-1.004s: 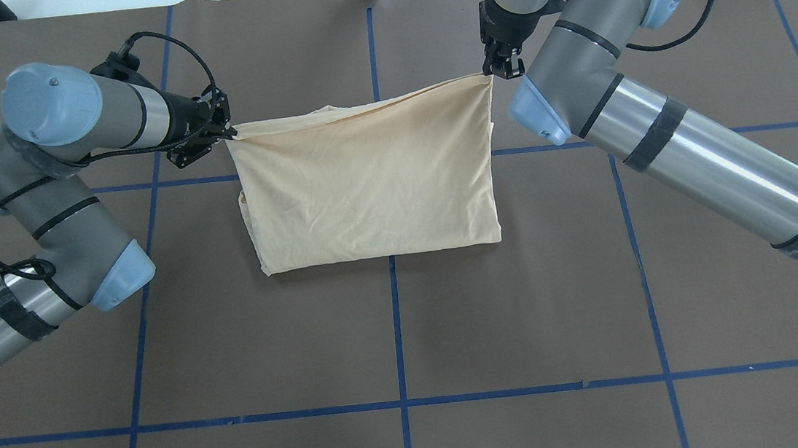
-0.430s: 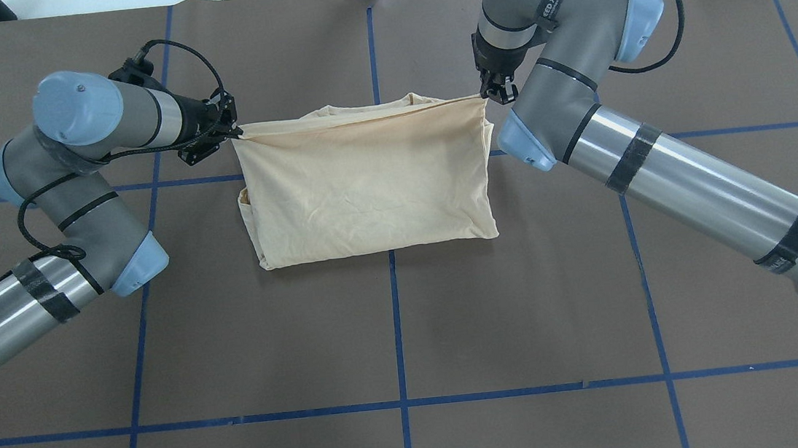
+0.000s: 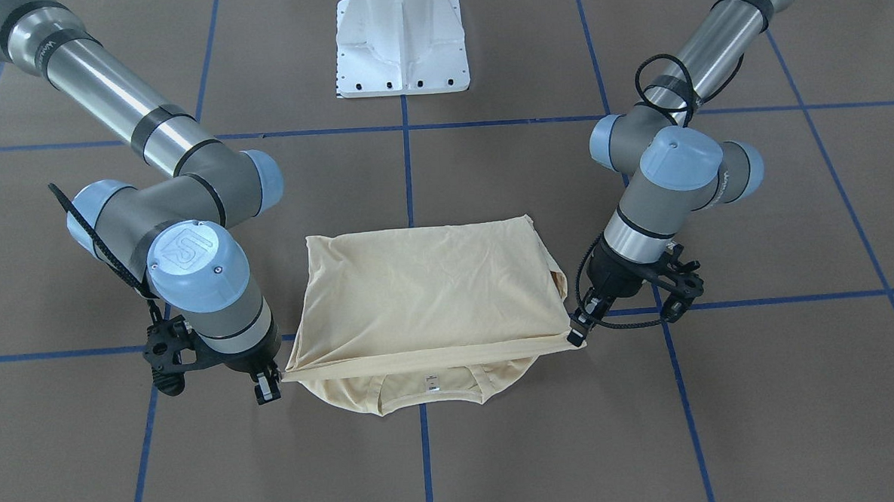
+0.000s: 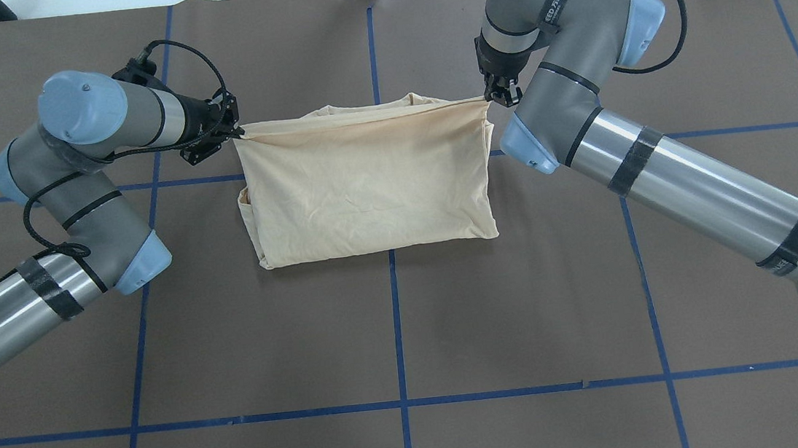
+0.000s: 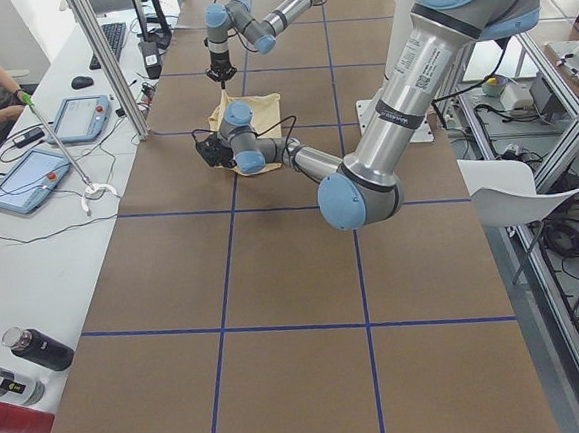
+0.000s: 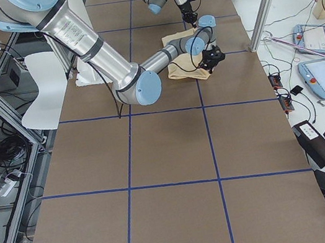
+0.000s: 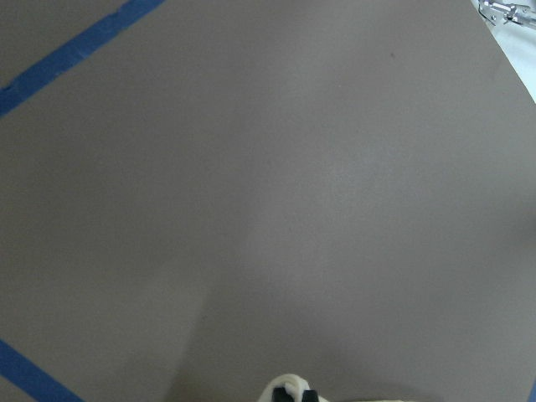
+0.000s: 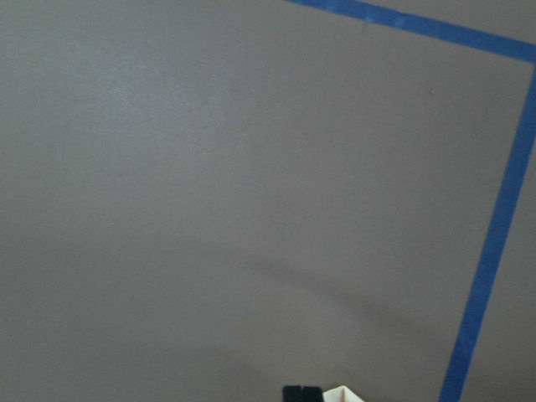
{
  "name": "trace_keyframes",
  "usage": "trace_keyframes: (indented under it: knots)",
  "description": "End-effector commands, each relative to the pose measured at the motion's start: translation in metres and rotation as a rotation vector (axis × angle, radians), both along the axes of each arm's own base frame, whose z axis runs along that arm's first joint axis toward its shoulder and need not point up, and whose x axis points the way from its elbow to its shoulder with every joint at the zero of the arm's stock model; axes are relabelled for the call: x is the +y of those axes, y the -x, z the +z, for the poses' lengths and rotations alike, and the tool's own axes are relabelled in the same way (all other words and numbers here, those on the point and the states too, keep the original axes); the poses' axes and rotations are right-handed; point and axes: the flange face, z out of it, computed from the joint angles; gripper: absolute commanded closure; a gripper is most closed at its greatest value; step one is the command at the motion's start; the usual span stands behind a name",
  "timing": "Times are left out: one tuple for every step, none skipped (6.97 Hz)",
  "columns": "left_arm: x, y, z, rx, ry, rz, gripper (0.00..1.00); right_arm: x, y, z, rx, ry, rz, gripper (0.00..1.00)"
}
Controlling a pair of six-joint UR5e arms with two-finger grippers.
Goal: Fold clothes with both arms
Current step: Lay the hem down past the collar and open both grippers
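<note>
The left pincer (image 4: 235,131) and right pincer (image 4: 496,97) each clamp a corner of the folded T-shirt (image 4: 366,183) — edge taut between them.

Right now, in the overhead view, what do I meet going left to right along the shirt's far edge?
In order: left gripper → shirt → right gripper. Each gripper pinches one far corner of the folded layer.
</note>
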Motion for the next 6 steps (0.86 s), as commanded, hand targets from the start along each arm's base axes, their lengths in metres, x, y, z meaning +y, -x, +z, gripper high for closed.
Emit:
trace_keyframes:
  knots:
    - [-0.002, -0.003, 0.003, -0.007, 0.006, 0.0, 0.9, -0.002, 0.001, 0.007, 0.012, -0.003, -0.004, 1.0]
    - [-0.005, -0.006, 0.0, -0.007, 0.006, 0.0, 0.86, -0.002, 0.001, 0.007, 0.011, -0.006, -0.004, 1.0]
    - [-0.009, -0.01, 0.001, -0.012, 0.011, 0.0, 0.82, -0.002, 0.003, 0.005, 0.008, -0.007, -0.006, 1.0]
    - [-0.008, -0.012, -0.001, -0.01, 0.009, 0.002, 0.8, -0.003, 0.003, 0.0, 0.003, -0.013, -0.006, 0.98]
    - [-0.008, -0.012, -0.001, -0.01, 0.009, 0.003, 0.79, -0.003, 0.004, -0.004, -0.015, -0.029, -0.002, 0.95]
    - [-0.007, -0.013, 0.001, -0.012, 0.011, 0.005, 0.79, -0.004, 0.004, -0.004, -0.017, -0.032, -0.002, 0.93]
